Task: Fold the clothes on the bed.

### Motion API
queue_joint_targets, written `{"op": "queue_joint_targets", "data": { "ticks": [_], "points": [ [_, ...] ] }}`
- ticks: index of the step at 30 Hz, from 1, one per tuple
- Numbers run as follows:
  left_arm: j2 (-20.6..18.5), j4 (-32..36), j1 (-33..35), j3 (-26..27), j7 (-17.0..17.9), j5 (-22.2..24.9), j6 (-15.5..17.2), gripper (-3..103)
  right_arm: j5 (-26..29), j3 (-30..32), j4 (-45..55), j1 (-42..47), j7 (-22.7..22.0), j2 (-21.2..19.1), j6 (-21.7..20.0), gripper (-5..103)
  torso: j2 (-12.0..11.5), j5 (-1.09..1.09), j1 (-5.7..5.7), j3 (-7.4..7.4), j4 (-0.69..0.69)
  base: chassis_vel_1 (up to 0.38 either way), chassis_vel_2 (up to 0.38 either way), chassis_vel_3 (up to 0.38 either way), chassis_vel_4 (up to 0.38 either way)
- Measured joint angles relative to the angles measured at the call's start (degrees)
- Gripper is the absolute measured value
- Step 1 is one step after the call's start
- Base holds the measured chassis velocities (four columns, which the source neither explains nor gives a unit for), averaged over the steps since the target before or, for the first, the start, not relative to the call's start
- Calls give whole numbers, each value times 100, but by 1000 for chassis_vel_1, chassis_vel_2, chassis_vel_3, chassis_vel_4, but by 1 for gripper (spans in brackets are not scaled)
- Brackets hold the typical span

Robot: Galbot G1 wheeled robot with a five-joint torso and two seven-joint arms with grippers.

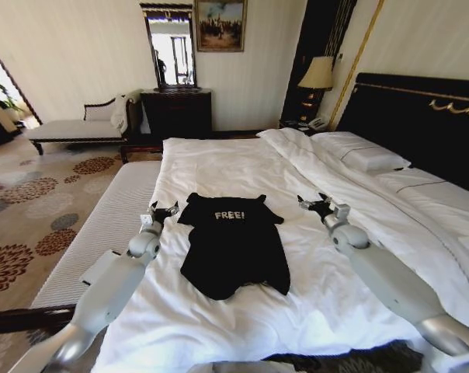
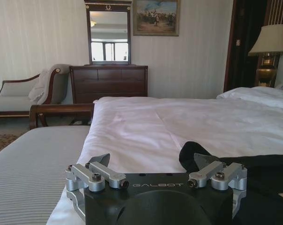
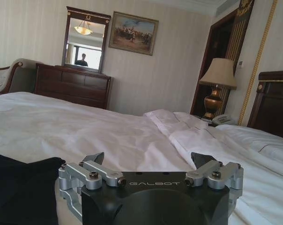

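The black T-shirt [image 1: 233, 245] lies spread flat on the white bed [image 1: 219, 167], with the left pincer [image 1: 163, 211] and right pincer [image 1: 318, 205] both spread open just beside its sleeves, holding nothing.

Two silver-grey arms with rounded joints are seen; each gripper, left [image 2: 152, 161] and right [image 3: 147, 161], has a black "GALBOT"-marked body, silver screwed linkages and dark fingertips.
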State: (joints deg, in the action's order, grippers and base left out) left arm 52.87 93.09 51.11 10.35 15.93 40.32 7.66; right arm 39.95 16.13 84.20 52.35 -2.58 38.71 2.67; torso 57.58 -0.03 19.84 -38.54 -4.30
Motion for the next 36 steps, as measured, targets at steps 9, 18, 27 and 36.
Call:
{"op": "queue_joint_targets", "data": {
  "ticks": [9, 18, 27, 36],
  "points": [
    [-496, 968, 1078, 630, -400, -34, -32, 100, -357, 1654, 815, 2115, 451, 13, 585, 100, 0, 0, 1, -1, -1, 0, 0, 0, 0],
    [-730, 2023, 2998, 1893, -901, 125, -129, 100, 700, 2971, 2088, 4011, 1022, 311, 656, 100, 0, 6, 1, -1, 1, 0, 0, 0, 0],
    [-457, 2674, 4257, 2791, -1160, 431, -133, 100, 1201, 3510, 3138, 5335, 1229, 672, 431, 100, 0, 3, 2, -1, -1, 0, 0, 0, 0],
    [-501, 3340, 5404, 3167, -1231, 1347, 66, 98, 1624, 3659, 3934, 5942, 1217, 920, 225, 100, -1, 3, 2, -1, 0, 0, 0, 0, 0]
  ]
}}
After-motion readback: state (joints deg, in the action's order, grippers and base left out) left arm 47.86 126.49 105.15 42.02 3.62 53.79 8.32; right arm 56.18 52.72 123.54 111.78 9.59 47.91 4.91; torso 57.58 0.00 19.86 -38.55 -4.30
